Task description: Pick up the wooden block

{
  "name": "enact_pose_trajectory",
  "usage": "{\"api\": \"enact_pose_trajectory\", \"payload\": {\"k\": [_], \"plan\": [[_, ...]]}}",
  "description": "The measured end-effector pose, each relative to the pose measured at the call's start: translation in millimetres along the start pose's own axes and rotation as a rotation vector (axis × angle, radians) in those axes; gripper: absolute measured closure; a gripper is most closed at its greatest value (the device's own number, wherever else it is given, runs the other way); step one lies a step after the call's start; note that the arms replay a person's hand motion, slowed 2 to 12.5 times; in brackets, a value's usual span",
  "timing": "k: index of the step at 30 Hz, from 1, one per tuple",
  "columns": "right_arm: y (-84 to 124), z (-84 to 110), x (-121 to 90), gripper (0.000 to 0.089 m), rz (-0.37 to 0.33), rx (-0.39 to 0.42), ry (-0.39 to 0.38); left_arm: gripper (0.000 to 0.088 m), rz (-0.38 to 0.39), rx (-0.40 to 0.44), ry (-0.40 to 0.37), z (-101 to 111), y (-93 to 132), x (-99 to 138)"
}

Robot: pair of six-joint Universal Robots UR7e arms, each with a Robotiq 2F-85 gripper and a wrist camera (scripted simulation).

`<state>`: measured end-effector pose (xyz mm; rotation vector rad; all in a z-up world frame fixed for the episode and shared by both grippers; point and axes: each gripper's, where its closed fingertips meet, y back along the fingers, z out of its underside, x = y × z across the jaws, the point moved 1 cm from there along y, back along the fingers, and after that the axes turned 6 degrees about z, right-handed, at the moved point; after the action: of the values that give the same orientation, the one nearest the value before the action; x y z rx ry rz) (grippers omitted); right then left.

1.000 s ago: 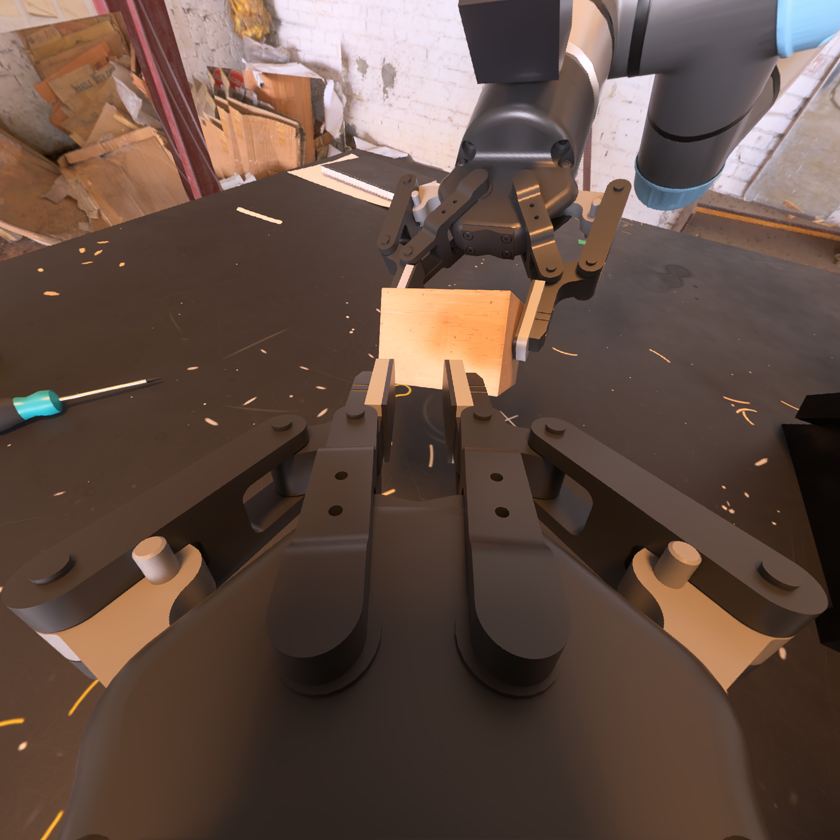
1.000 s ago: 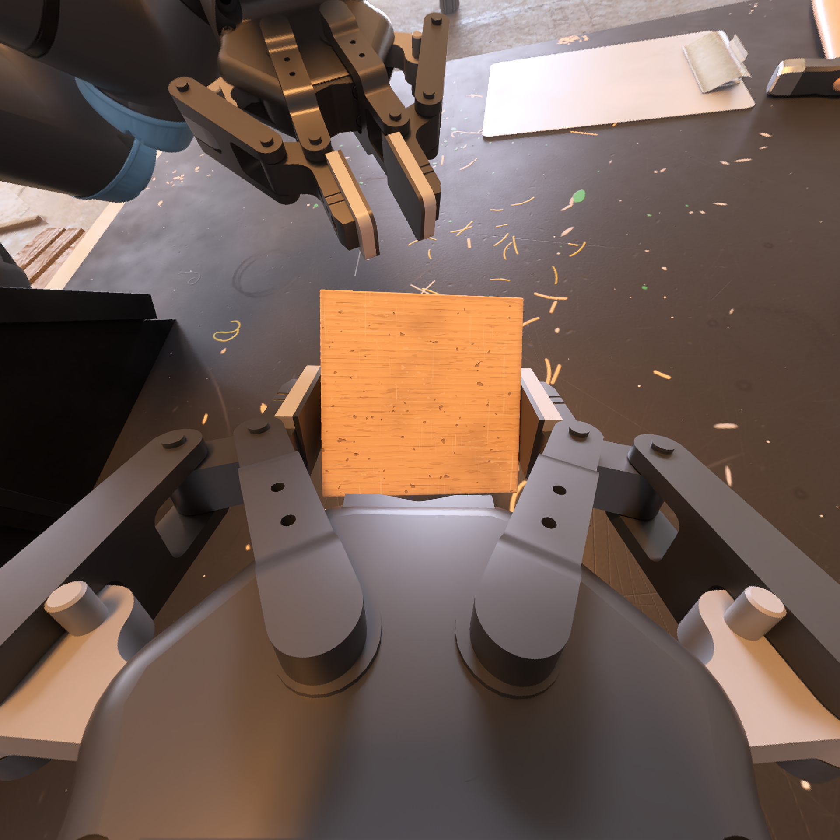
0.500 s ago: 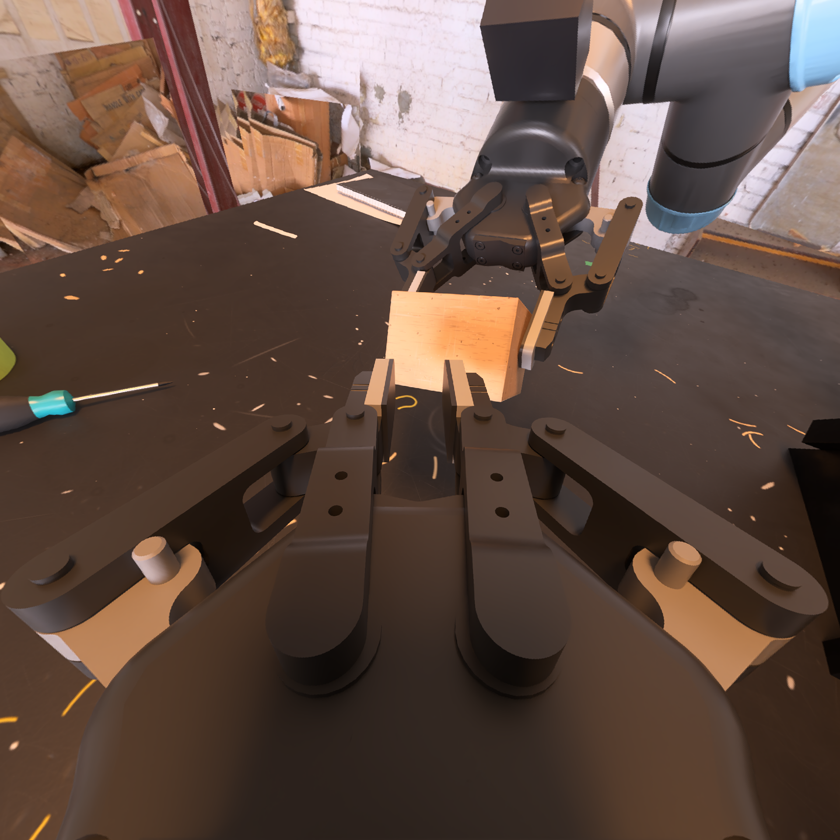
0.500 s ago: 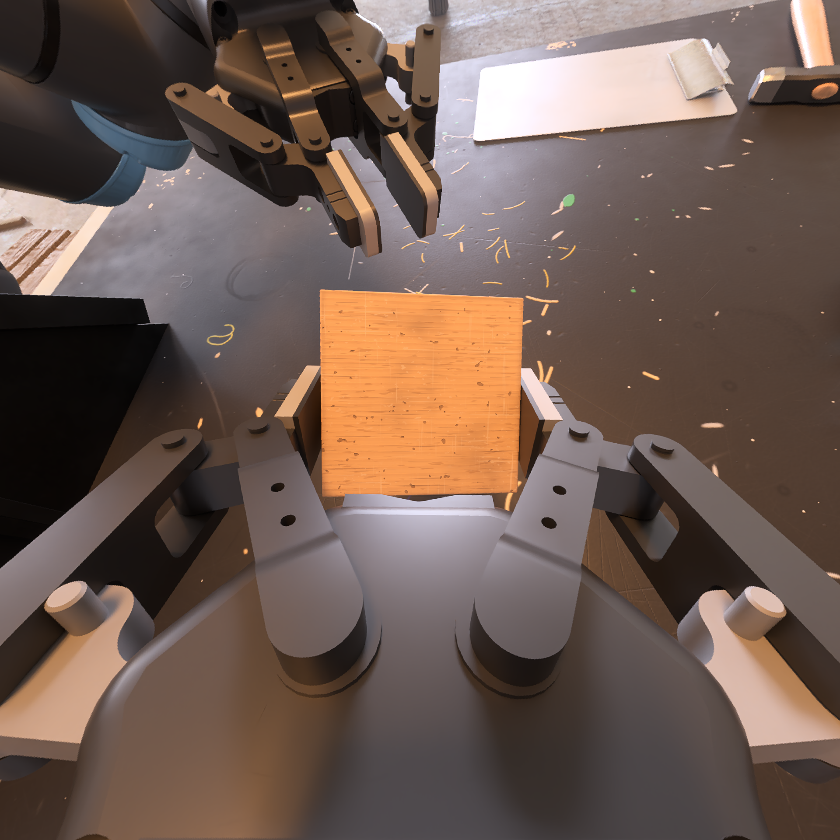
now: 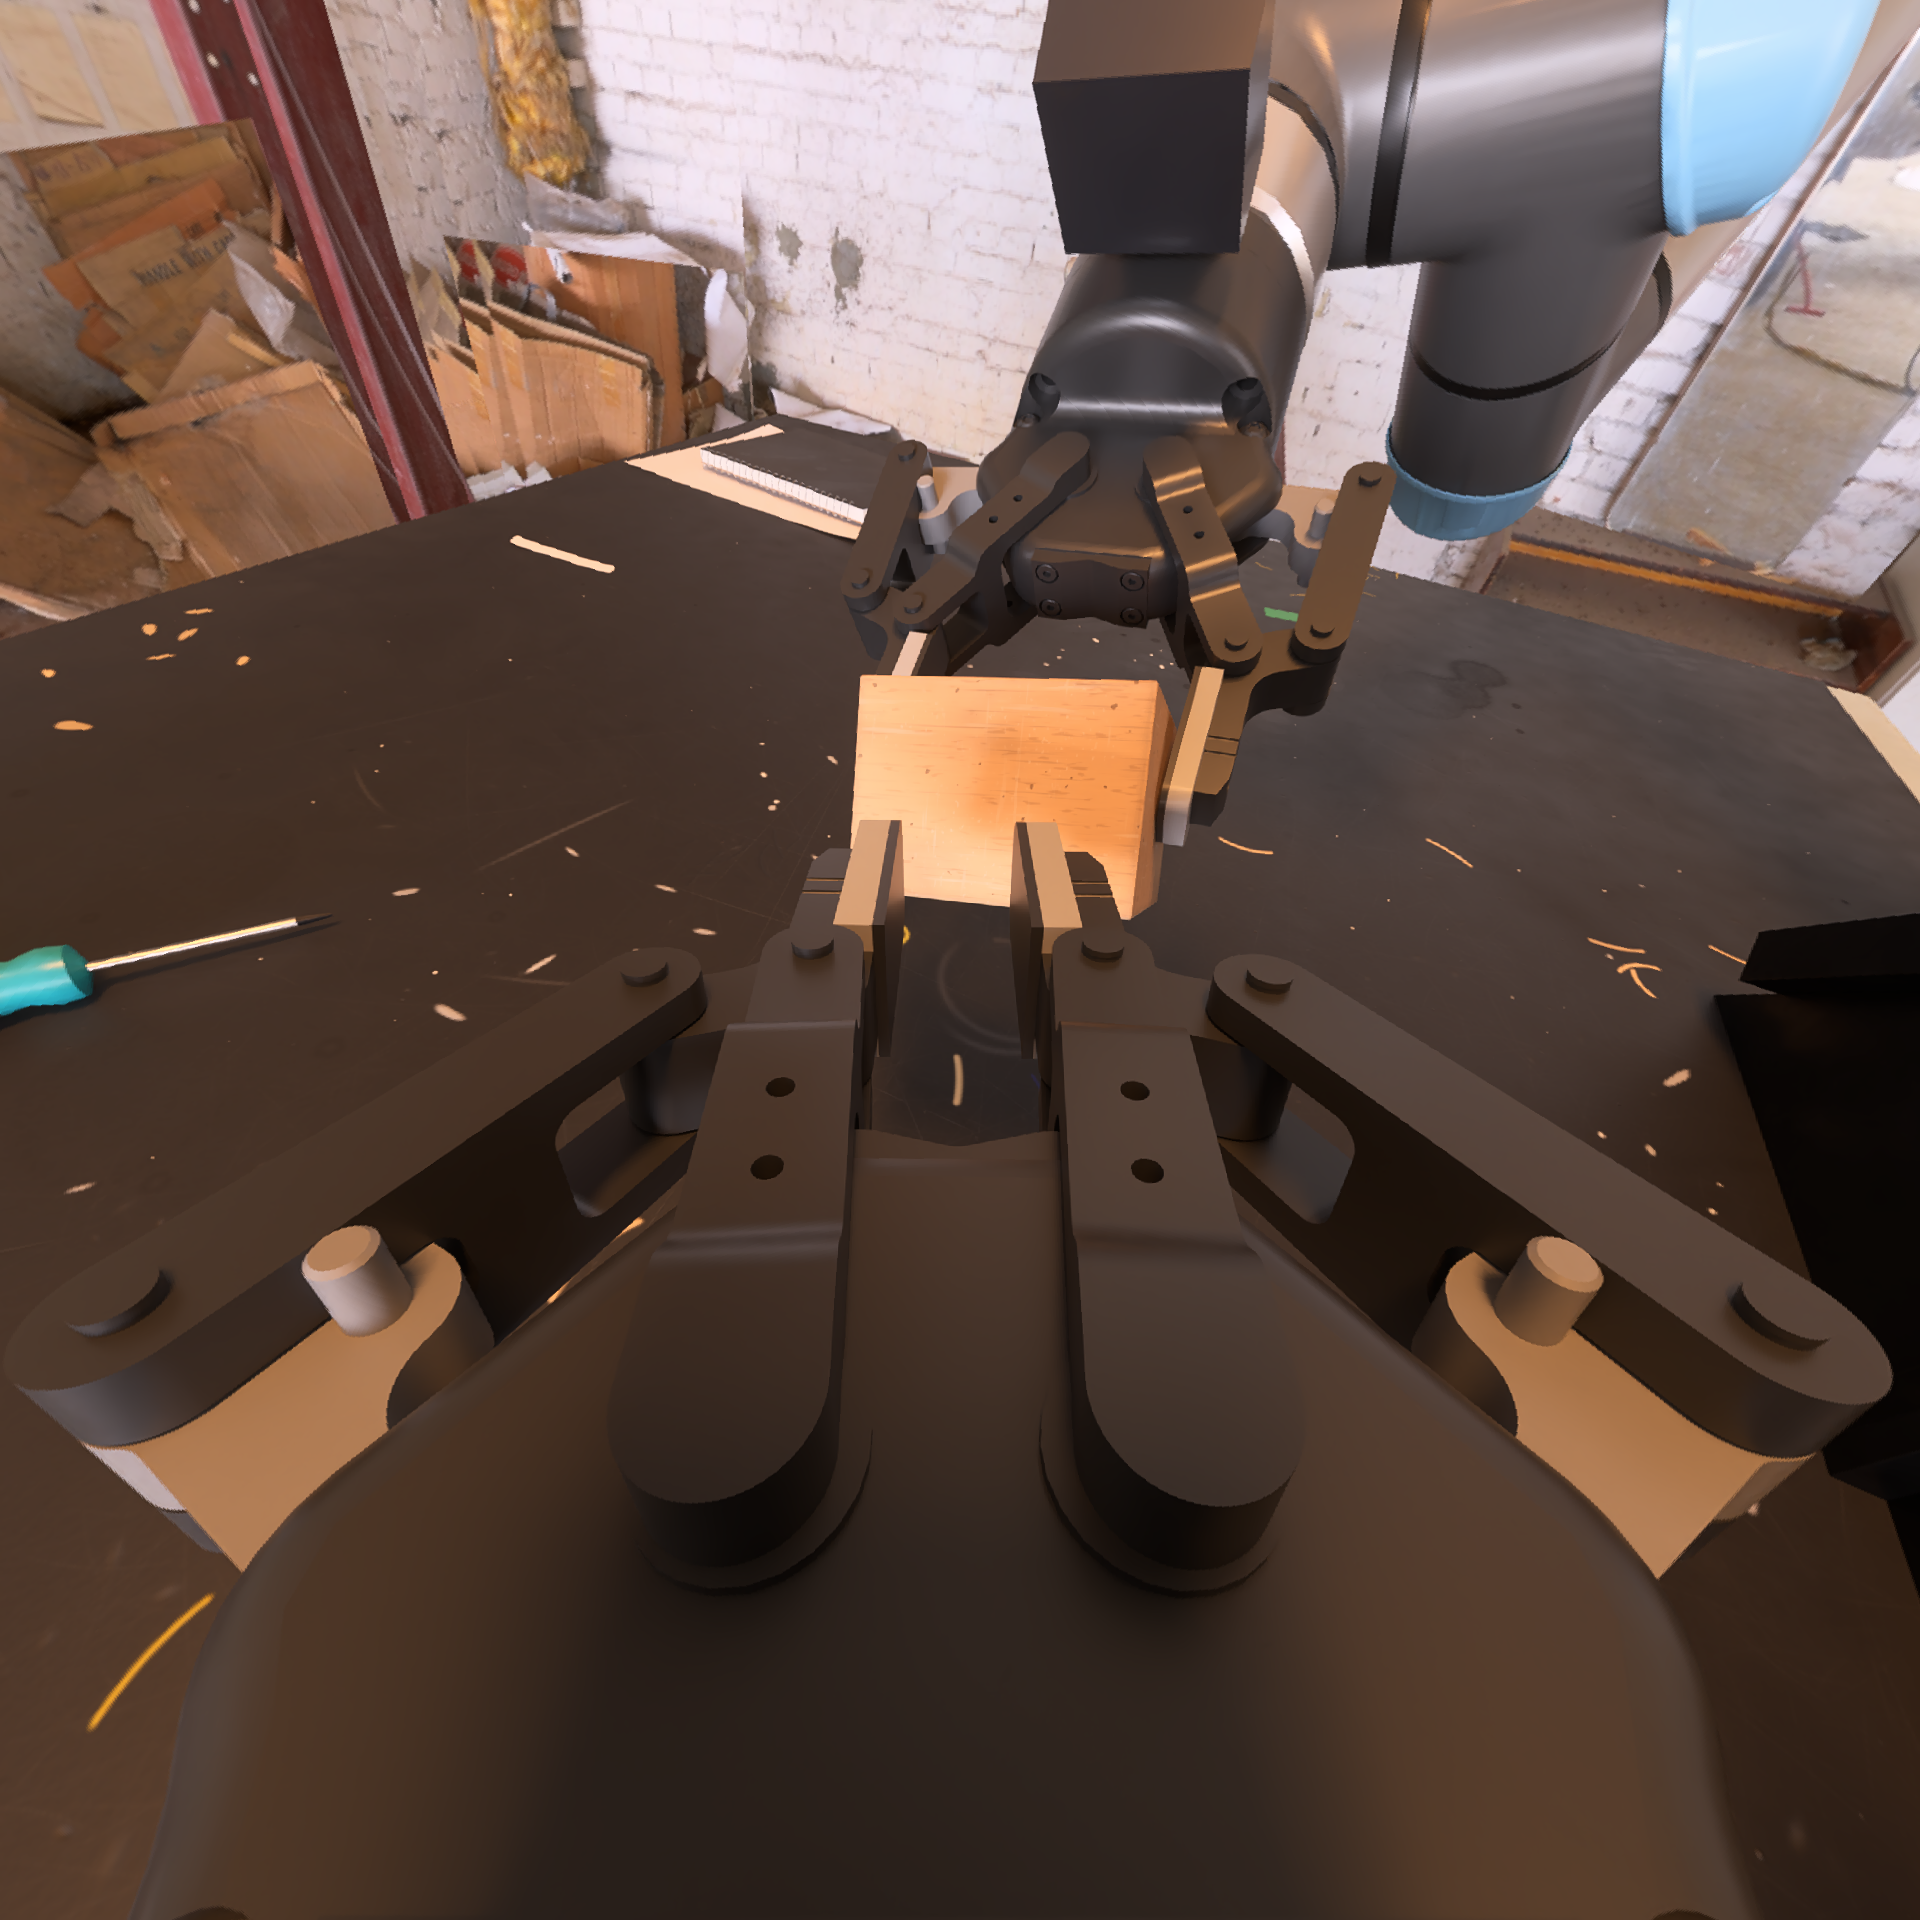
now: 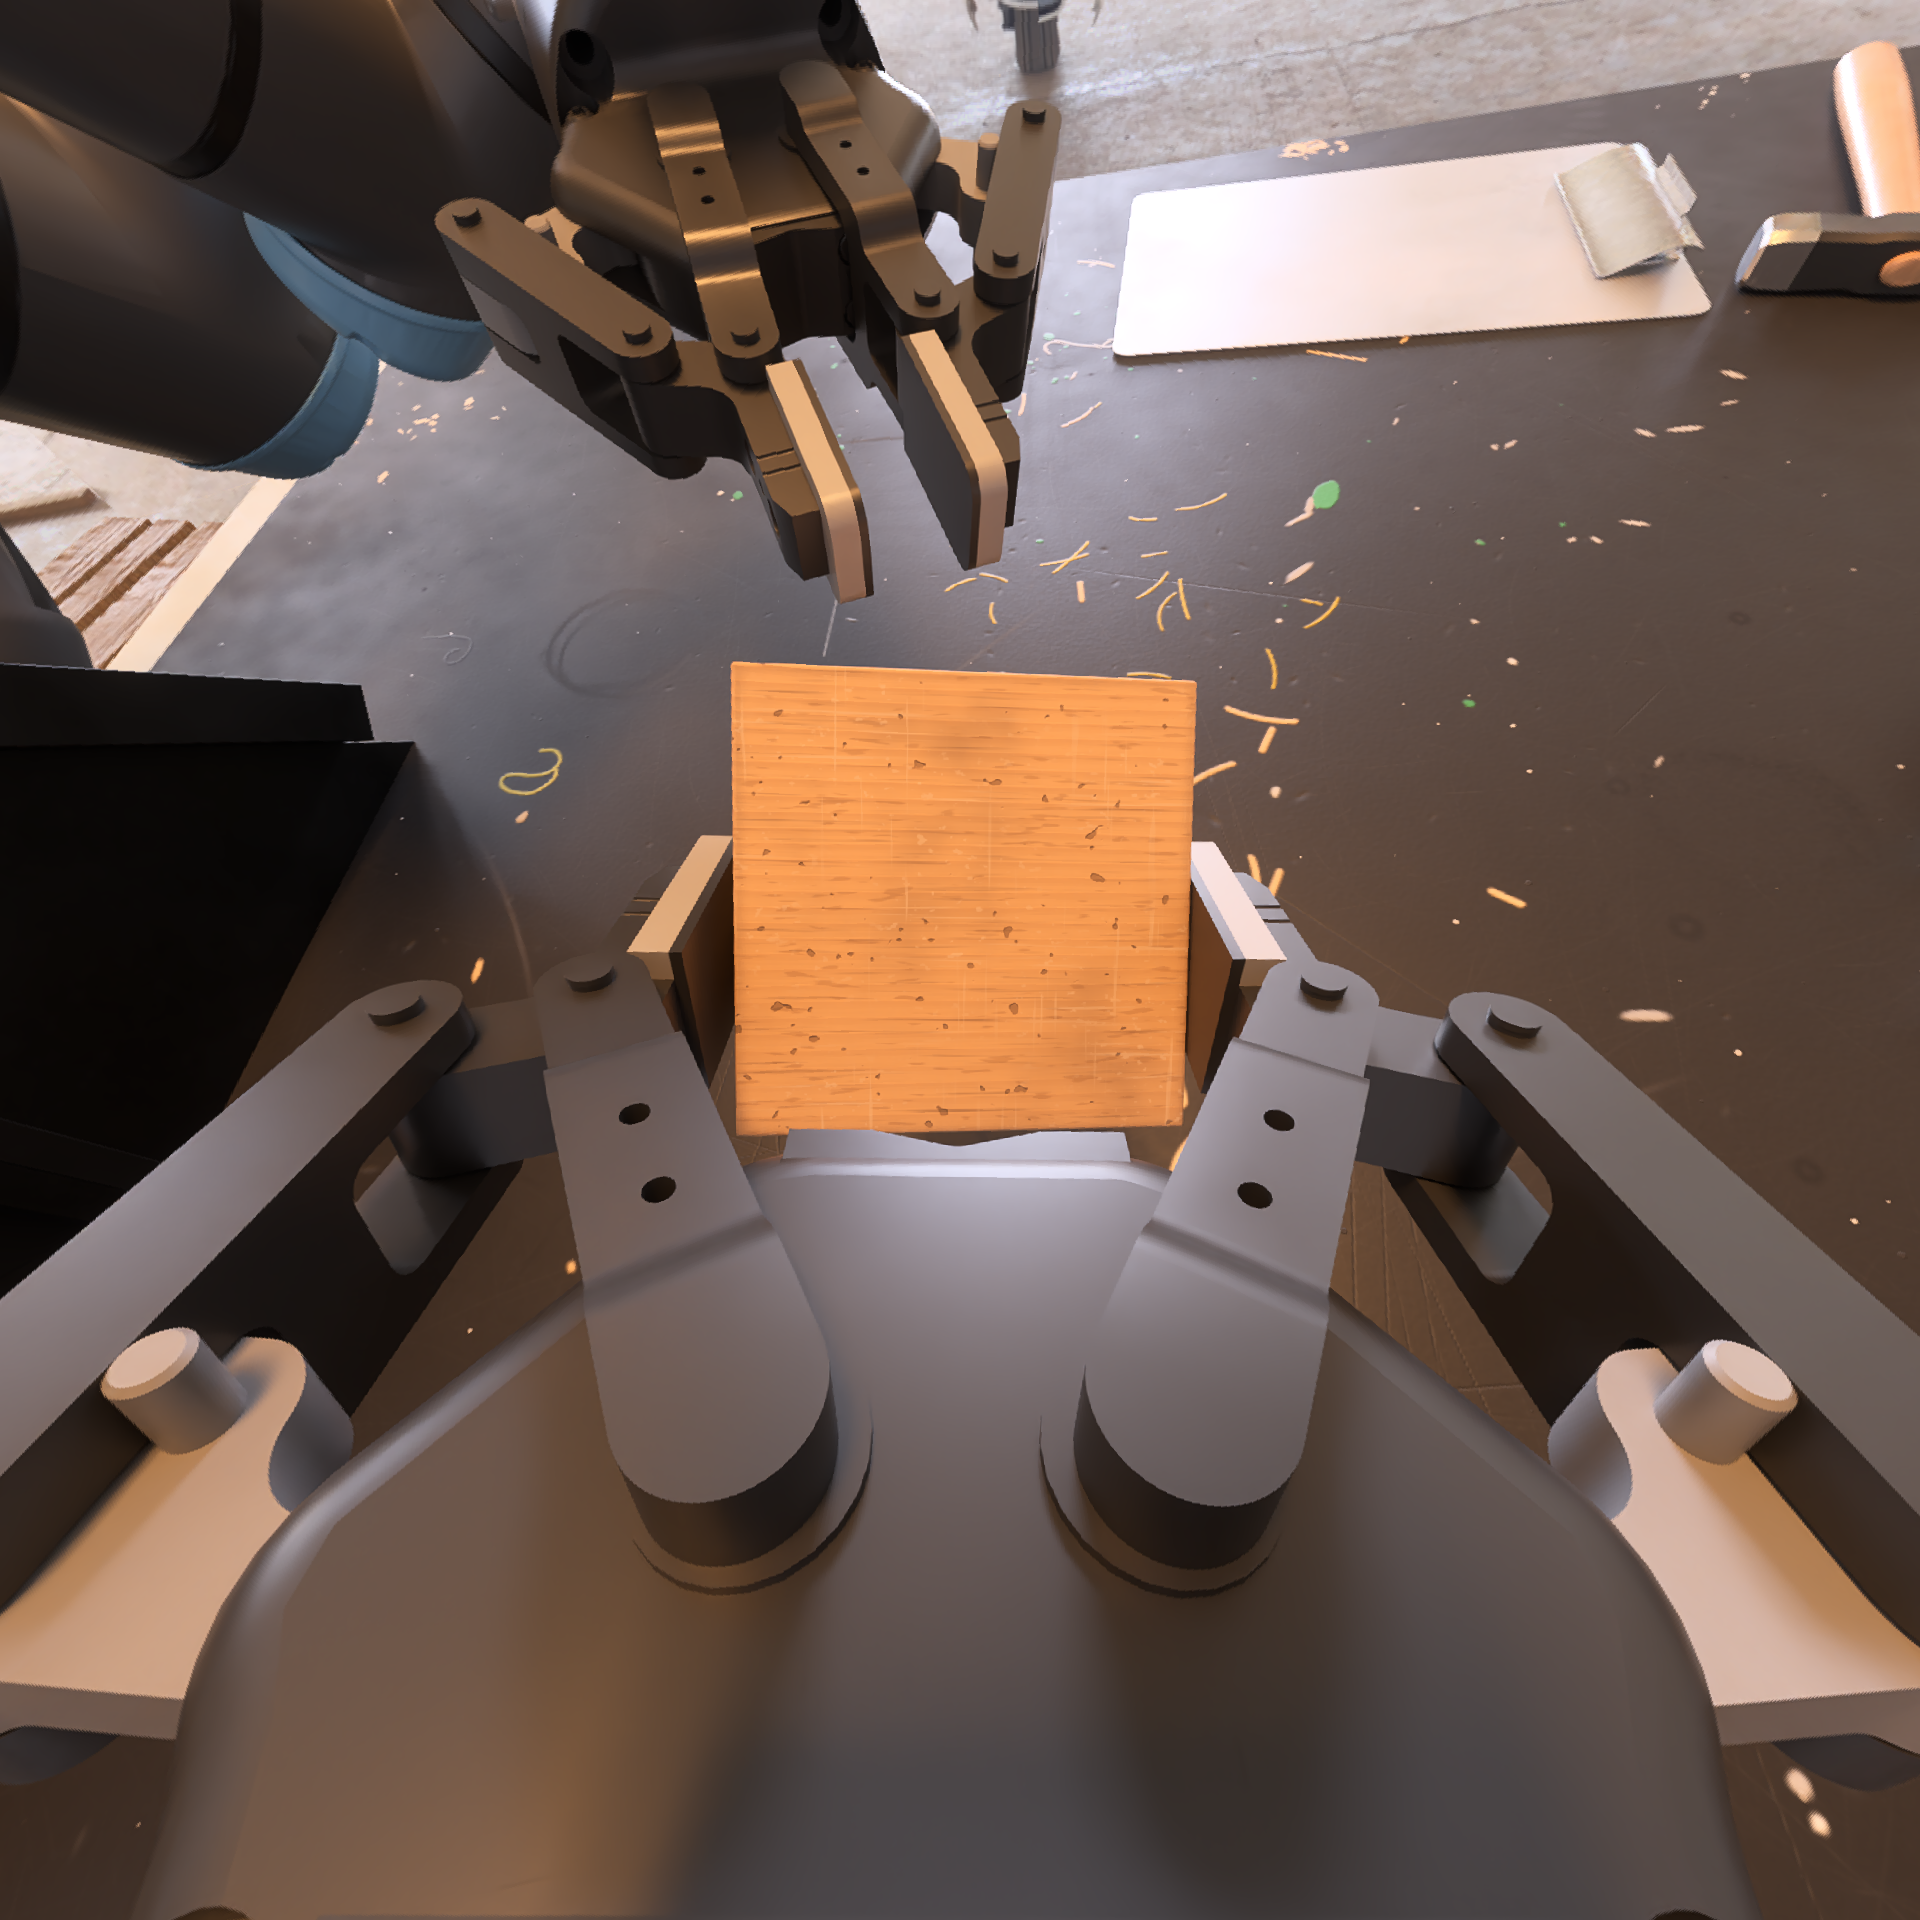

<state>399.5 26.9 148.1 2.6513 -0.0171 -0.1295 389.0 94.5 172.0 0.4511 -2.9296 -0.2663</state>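
The wooden block (image 6: 961,831) is a light square piece held between the two pads of my right gripper (image 6: 961,914), which is shut on its left and right sides. In the left wrist view the block (image 5: 997,769) hangs under the right gripper (image 5: 1039,727), clear of the dark table (image 5: 520,790). My left gripper (image 5: 956,873) faces the block from just in front of it. Its fingers stand a narrow gap apart and hold nothing. It also shows in the right wrist view (image 6: 914,540), beyond the block and apart from it.
A teal-handled screwdriver (image 5: 42,987) lies at the left and a spiral notebook (image 5: 779,488) at the far edge. A black box (image 6: 156,935) stands beside the block. A white clipboard (image 6: 1403,249) and a hammer (image 6: 1849,239) lie far right. Wood shavings dot the table.
Both grippers have risen, and the right one carries the block up with it. More of the table shows, and the hammer has come further into the right wrist view.
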Motion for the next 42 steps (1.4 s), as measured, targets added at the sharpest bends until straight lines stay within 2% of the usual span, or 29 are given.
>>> {"api": "enact_pose_trajectory", "payload": {"k": [20, 32, 42], "plan": [[0.7, -6.1, 2.3, 0.0224, 0.038, -0.009, -0.008, 0.0692, -0.051, 0.038, 0.012, -3.9, 3.5, -5.7], [-0.3, -3.7, -1.6, 0.0224, 0.027, -0.026, 0.018, 0.0691, 0.004, -0.005, 0.009, 2.4, 1.3, 0.6], [-1.3, -3.8, 1.3, 0.0224, 0.035, -0.023, 0.001, 0.0691, -0.042, -0.004, -0.003, -0.4, 3.3, -4.6]]}}
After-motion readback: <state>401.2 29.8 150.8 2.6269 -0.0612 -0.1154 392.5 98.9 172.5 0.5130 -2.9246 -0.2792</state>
